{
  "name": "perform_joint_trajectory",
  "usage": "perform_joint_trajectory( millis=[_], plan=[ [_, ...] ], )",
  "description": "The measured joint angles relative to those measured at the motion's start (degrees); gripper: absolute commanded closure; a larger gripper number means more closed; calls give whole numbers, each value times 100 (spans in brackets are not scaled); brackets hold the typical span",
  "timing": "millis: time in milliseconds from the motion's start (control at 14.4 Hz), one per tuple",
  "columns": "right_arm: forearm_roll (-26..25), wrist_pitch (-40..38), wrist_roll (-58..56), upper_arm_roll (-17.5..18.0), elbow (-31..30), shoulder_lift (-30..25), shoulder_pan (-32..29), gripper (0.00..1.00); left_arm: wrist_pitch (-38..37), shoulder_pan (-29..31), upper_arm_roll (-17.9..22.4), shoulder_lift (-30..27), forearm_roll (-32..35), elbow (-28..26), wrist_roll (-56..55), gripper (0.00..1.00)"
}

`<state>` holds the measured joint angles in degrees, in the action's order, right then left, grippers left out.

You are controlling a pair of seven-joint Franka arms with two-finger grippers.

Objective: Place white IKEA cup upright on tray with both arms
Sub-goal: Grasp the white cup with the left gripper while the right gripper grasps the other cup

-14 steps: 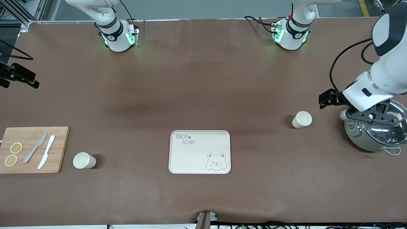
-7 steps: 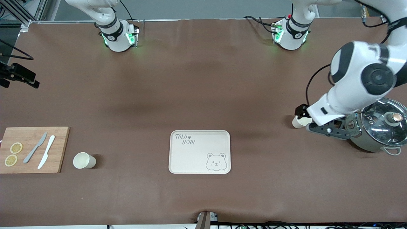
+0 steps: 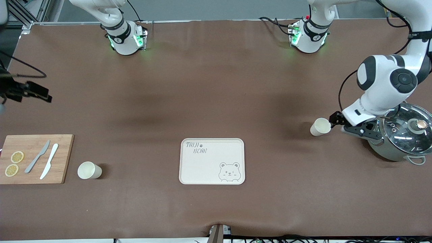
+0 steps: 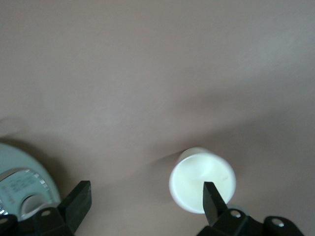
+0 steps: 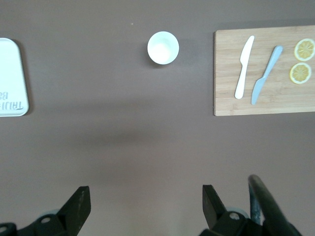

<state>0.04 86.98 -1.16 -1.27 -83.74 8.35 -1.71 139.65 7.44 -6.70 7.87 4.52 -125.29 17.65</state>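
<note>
Clearly "TAIJI BEAR" reads on the tray (image 3: 212, 161). One upright cup (image 3: 320, 127), mouth up, stands toward the left arm's end, below the wide-open left gripper (image 4: 147, 196). Over bare table, the right gripper (image 5: 146, 201) gapes too.

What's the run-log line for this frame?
left pincer: open, above cup near pot, no grasp | right pincer: open, high over table | second cup: by cutting board | tray: no cups

Sitting on the bench are two white cups (image 3: 320, 127) (image 3: 89, 170), one tray (image 3: 212, 161), one cutting board (image 3: 64, 158), two knives (image 3: 37, 156) (image 3: 49, 161), two lemon slices (image 3: 17, 157) (image 3: 11, 170) and one lidded pot (image 3: 401, 136).
</note>
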Motion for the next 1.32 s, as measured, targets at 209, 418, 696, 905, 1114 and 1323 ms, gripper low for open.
perform_joint_trajectory(
  millis=[209,418,696,905,1114,1323],
  plan=[
    [0,381,0,0,-3,593,1,0,630,79,-26,-87,0,-504,88,0],
    [0,1185,0,1,-4,1087,3,0,991,67,-68,-88,0,-799,88,0],
    [0,2460,-1,5,-4,1692,67,0,1424,75,-67,-69,0,-1063,88,0],
    [0,3245,-1,4,-4,2121,82,0,1770,81,-65,70,0,-1195,88,0],
    [0,3723,-1,-4,1,2537,81,0,2156,83,-65,345,0,-1250,88,0],
    [0,3876,-1,-6,5,2890,81,0,2490,84,-64,642,0,-1270,88,0]
  ],
)
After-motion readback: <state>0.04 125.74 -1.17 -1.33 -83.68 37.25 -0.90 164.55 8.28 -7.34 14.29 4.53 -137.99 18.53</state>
